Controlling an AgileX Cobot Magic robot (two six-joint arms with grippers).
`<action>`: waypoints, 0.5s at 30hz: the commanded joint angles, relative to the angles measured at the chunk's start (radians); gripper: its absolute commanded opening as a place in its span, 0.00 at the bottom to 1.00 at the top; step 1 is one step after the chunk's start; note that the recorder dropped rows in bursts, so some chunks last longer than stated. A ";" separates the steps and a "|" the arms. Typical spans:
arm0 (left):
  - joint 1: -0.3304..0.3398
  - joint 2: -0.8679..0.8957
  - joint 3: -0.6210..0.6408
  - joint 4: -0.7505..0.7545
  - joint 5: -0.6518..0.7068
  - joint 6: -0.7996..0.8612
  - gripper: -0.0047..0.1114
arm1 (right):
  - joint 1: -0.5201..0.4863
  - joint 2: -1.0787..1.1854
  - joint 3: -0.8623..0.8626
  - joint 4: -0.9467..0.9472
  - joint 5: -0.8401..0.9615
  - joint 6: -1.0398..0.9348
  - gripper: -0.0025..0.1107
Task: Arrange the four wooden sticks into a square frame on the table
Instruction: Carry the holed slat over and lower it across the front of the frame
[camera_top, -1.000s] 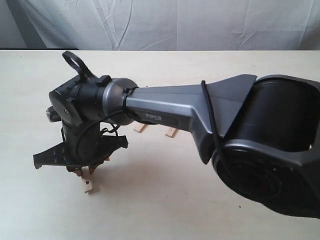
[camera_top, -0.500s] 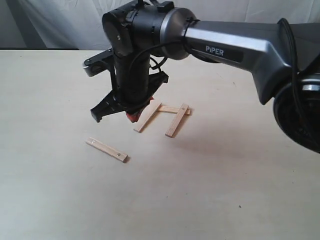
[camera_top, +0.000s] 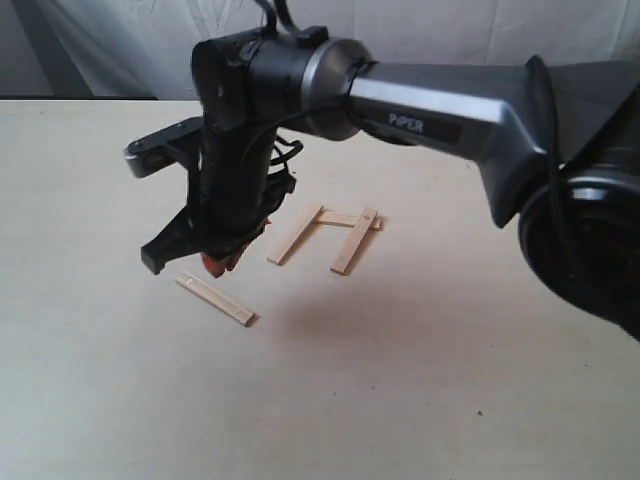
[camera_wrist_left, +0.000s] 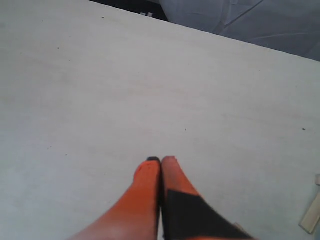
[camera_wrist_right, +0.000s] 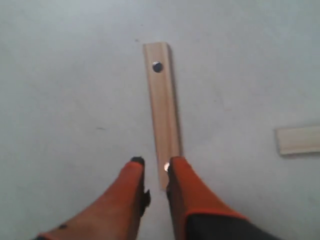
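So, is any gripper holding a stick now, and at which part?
No, it seems. The right gripper hangs, slightly open, over one end of the loose stick, which lies flat on the table. The left gripper is shut on nothing.

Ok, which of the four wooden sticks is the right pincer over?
The lone stick with a hole near its end, lying apart on the left in the exterior view; the other three sticks touch in a U shape.

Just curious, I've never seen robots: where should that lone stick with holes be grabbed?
Mid-length, pinching its two long edges, coming straight down from above. The holed stick lies flat on the table, so only those edges suit the right gripper.
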 joint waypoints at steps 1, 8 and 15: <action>-0.001 -0.008 0.004 -0.011 -0.009 0.002 0.04 | 0.047 0.030 -0.003 -0.012 -0.081 -0.018 0.37; -0.001 -0.008 0.004 -0.023 -0.009 0.002 0.04 | 0.077 0.084 -0.003 -0.147 -0.087 -0.009 0.39; -0.001 -0.008 0.004 -0.033 -0.009 0.002 0.04 | 0.074 0.092 -0.003 -0.186 -0.104 0.033 0.39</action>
